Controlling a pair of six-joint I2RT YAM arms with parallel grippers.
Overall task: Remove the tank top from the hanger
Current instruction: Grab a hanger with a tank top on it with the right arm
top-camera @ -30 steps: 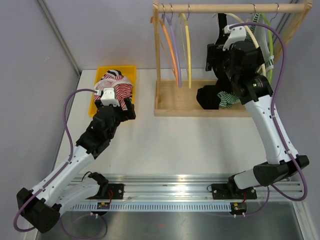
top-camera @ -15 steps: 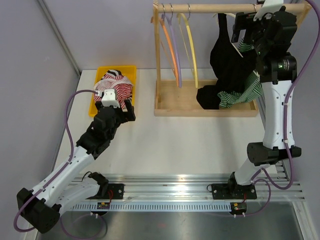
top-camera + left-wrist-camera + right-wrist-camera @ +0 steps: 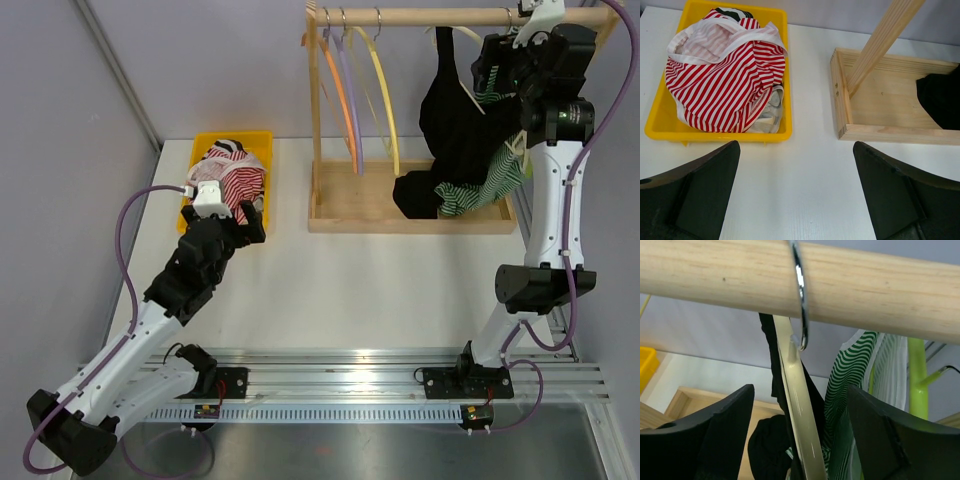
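The left hand [image 3: 796, 150] hung spread wide above the counter [image 3: 810, 210], just short of a yellow bin [image 3: 715, 136] heaped with a red-striped top [image 3: 725, 80]. Well to the right, the black tank top [image 3: 455, 110] hung on a cream hanger [image 3: 805, 440] from the wooden rod [image 3: 880, 295]. The right hand [image 3: 799, 390] sat just under that rod, open wide, with the hanger between its fingers.

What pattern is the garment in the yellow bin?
Red-and-white stripes on the garment; left wrist view shows it best.
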